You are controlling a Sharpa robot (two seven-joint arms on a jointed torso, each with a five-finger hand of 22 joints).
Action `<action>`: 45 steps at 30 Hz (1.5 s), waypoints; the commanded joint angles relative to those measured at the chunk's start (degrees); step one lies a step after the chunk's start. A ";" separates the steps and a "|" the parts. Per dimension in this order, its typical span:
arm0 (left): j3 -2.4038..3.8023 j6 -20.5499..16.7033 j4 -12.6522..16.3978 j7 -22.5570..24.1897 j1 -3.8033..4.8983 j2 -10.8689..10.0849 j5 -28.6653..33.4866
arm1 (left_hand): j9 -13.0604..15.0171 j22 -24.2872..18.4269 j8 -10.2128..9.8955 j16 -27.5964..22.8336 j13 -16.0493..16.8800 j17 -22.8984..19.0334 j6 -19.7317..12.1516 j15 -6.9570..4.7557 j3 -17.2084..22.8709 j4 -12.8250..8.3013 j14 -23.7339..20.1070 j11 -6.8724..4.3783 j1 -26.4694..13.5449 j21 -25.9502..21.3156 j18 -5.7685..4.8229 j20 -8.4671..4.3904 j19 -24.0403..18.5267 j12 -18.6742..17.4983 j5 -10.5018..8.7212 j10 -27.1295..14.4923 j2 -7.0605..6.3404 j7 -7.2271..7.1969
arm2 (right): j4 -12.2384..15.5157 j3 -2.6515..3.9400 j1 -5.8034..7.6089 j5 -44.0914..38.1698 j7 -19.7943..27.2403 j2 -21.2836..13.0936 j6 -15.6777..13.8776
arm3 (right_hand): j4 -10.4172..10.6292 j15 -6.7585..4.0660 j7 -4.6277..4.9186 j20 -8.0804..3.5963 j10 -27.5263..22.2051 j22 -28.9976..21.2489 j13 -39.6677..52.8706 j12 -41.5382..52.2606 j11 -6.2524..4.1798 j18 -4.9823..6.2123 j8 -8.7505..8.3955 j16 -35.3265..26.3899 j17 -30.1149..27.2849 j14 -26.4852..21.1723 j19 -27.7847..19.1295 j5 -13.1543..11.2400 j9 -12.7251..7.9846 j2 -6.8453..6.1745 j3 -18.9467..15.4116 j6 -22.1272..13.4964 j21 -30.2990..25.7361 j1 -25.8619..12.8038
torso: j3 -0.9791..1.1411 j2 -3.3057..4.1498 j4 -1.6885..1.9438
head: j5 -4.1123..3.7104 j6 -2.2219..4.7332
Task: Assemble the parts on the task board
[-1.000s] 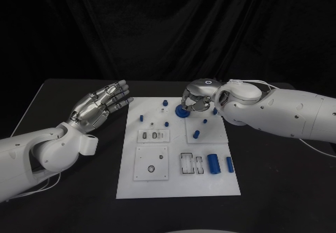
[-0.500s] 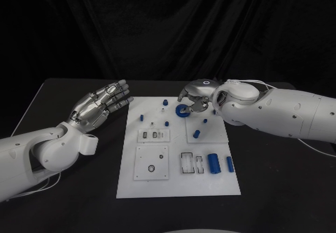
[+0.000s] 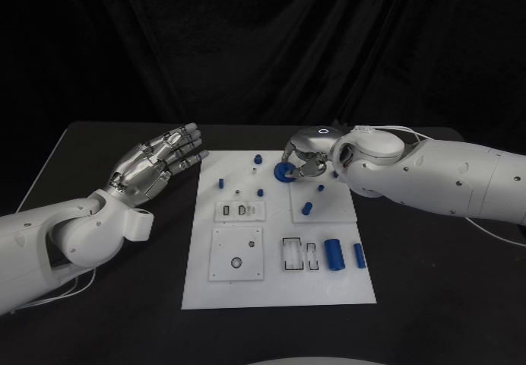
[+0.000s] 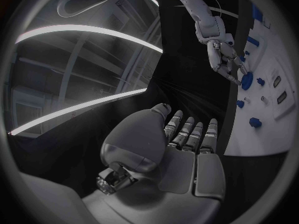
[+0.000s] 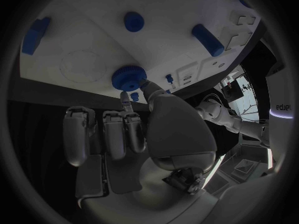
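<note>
You are looking at a black tabletop (image 3: 438, 258) set against a dark curtain backdrop. One item lies directly on it: the white task board (image 3: 280, 293), a rectangular plate placed at the middle of the surface with its long sides running away from the robot. Bare black tabletop borders the board on all sides, with wide margins to its left and right and a narrower strip along its far edge.

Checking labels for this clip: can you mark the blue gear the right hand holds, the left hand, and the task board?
blue gear (image 3: 284, 172): head view, on its toothed rim.
left hand (image 3: 156, 165): head view, middle of the open palm.
task board (image 3: 280, 293): head view, bare near edge.
right hand (image 3: 305, 156): head view, middle of the hand.
</note>
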 commanded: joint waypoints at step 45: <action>0.04 1.21 -0.49 8.67 -0.14 0.42 0.53 | 0.01 0.08 0.12 0.46 0.03 0.08 -0.19 0.41 0.68 -0.19 0.11 0.53 -0.77 0.31 -0.90 0.07 0.37 0.05 0.21 -0.13 -0.06 0.58 | -0.35 0.52 0.11 1.09 6.94 3.61 -8.22 | -5.01 -1.35 -2.53 -1.18 6.07 10.77 15.08 0.16 -1.70 0.19 9.60 0.15 15.09 6.02 1.15 12.13 10.05 0.17 4.94 6.14 -0.87 1.86 | -0.09 -0.09 -0.11 | 1.11 0.15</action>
